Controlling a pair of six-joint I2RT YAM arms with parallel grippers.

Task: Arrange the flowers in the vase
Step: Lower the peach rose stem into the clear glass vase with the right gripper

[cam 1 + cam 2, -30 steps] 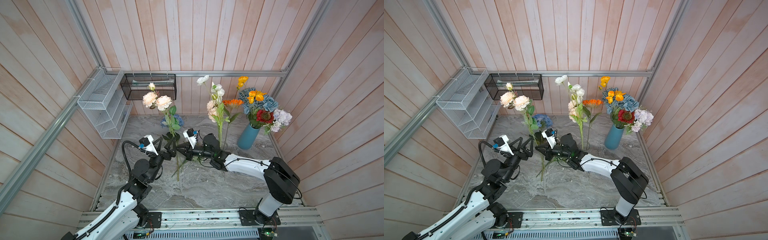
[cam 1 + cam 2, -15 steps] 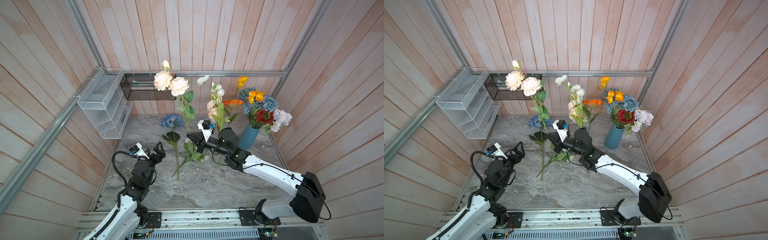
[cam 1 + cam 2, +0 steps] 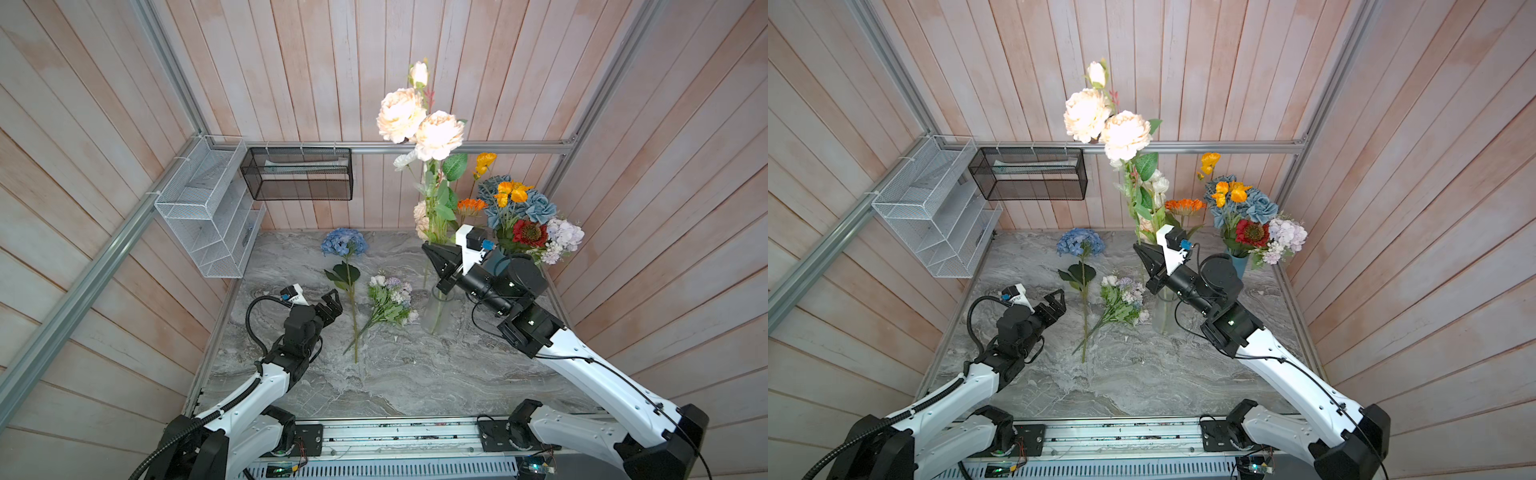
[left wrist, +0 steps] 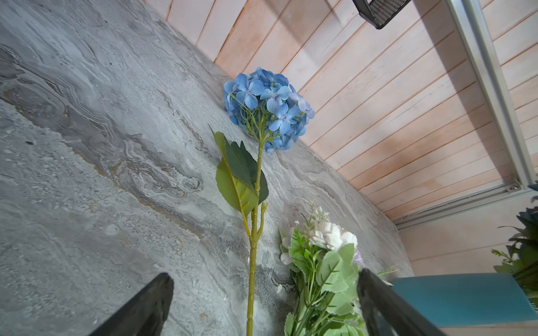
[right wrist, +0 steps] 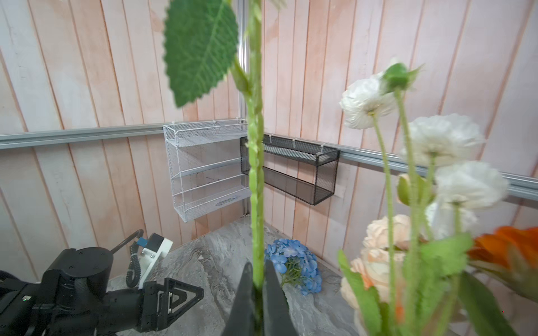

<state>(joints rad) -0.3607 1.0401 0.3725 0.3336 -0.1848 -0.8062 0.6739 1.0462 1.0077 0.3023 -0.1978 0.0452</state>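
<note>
In a top view, the right hand (image 3: 432,254) is clenched on the peach peony sprig (image 3: 419,124), holding it upright near the glass vase (image 3: 435,316), right of centre. The left hand (image 3: 331,305), released, hangs left of the blue hydrangea (image 3: 344,243), which lies on the desk (image 3: 395,386).

Left wrist view: spread fingers (image 4: 145,308) flank the hydrangea's stem.

Right wrist view: the fingers pinch the sprig's green stem.

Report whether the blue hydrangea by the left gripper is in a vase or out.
Out: the blue hydrangea lies flat on the table, unheld.
</note>
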